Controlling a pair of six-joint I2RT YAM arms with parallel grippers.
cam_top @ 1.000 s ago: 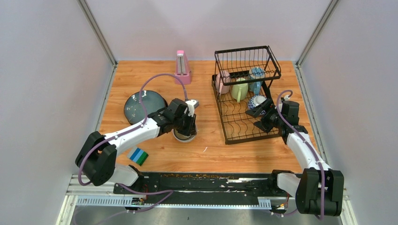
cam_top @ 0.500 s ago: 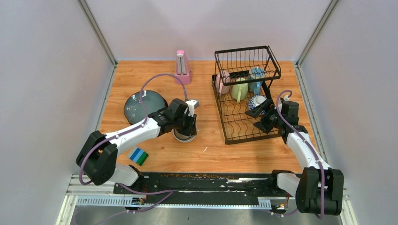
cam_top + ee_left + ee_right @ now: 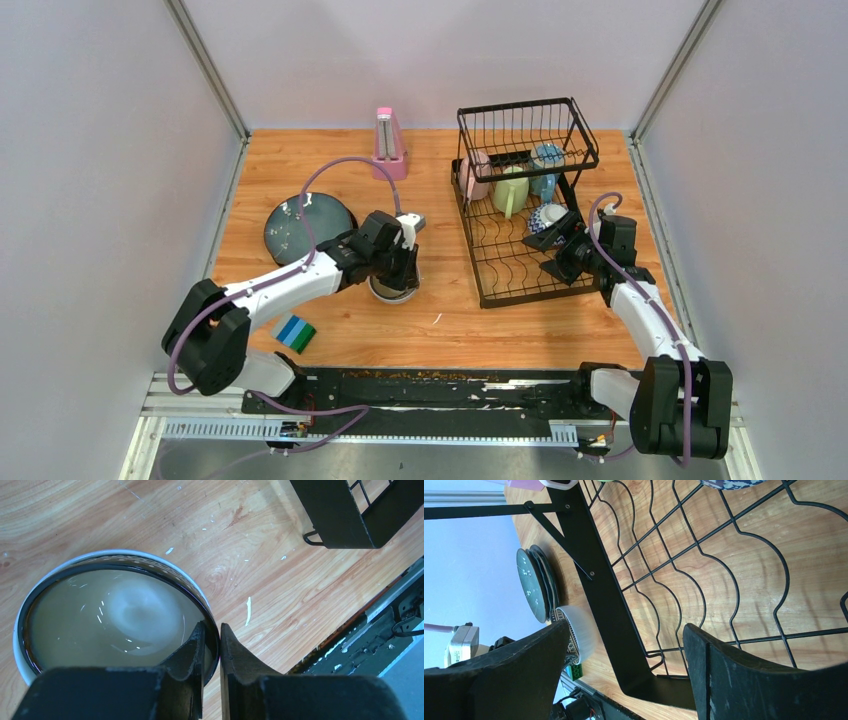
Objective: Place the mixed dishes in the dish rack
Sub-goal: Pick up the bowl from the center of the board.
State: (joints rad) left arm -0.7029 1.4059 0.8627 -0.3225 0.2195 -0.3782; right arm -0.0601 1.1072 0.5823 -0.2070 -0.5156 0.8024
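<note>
A dark brown bowl (image 3: 115,615) with a pale inside is nested in a white bowl (image 3: 17,645) on the table, left of the dish rack (image 3: 520,200). My left gripper (image 3: 212,635) is shut on the dark bowl's rim, one finger inside and one outside. Two stacked blue-grey plates (image 3: 305,225) lie further left. The rack holds a pink-white mug (image 3: 478,175), a pale green mug (image 3: 510,190) and a blue-patterned bowl (image 3: 548,215). My right gripper (image 3: 626,630) hangs open over the rack's near wire slots (image 3: 704,570), holding nothing.
A pink metronome (image 3: 389,143) stands at the back, left of the rack. A blue-green striped block (image 3: 295,333) lies near the front left edge. Grey walls close in both sides. The rack's black corner (image 3: 350,510) is close to the nested bowls.
The left jaws have narrowed onto the dark bowl's rim. Neither arm has visibly shifted, and the bowls stay in place.
</note>
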